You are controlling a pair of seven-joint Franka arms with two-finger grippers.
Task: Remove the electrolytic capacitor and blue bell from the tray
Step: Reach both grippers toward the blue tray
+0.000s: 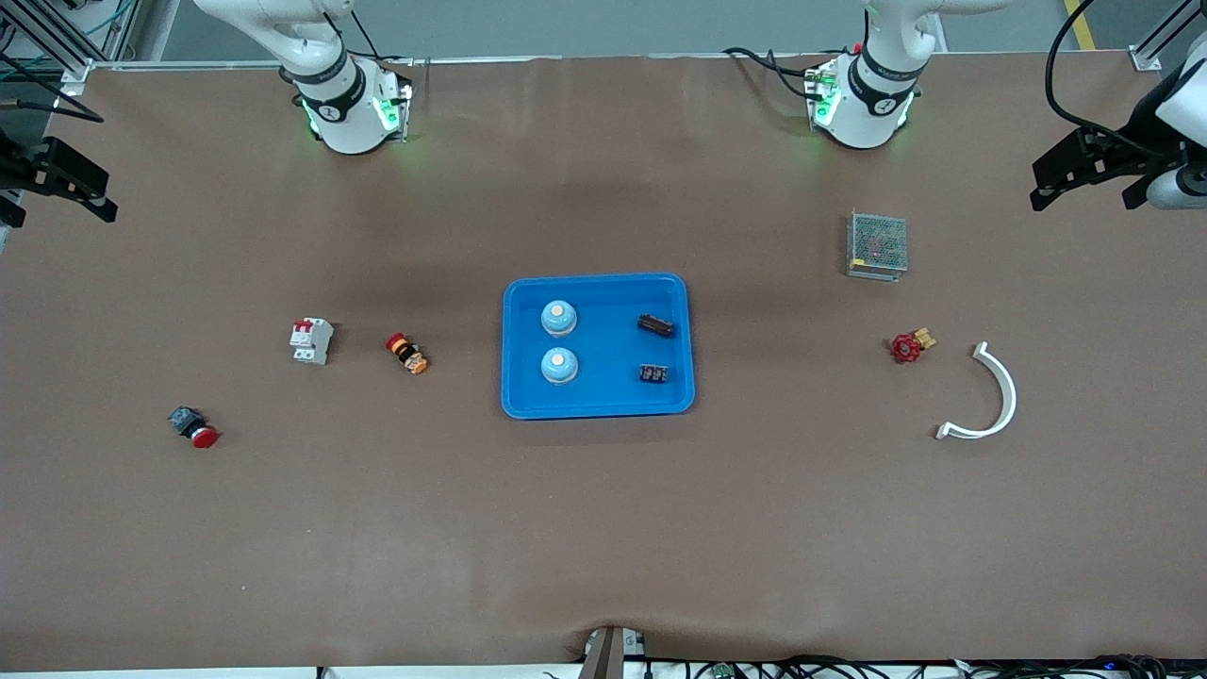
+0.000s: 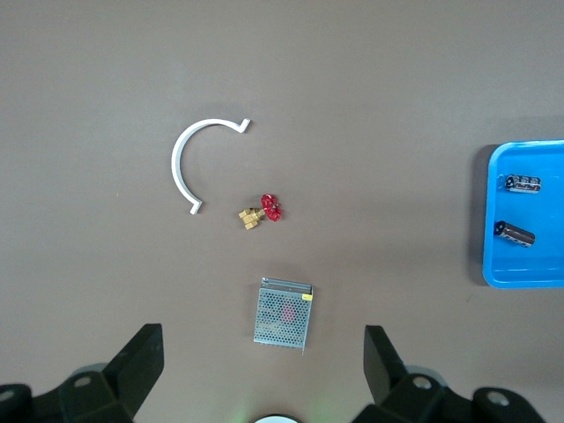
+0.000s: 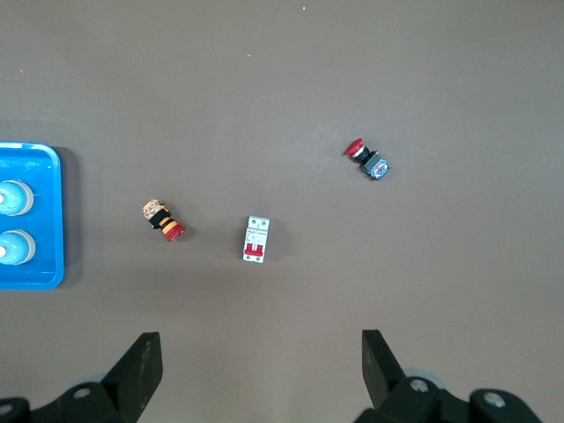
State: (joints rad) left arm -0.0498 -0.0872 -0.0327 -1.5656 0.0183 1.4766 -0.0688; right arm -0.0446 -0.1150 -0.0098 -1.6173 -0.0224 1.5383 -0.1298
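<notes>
Your blue tray (image 1: 598,408) sits mid-table holding two bells (image 1: 559,318) toward the right arm's end and two capacitors (image 1: 655,326) toward the left arm's end. Your left gripper (image 2: 263,370) waits spread wide over the table edge at its own end; your right gripper (image 3: 261,370) likewise at its end.

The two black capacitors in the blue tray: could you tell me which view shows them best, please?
The left wrist view: both capacitors appear largest there. The front view shows them smaller; the right wrist view omits them.
</notes>
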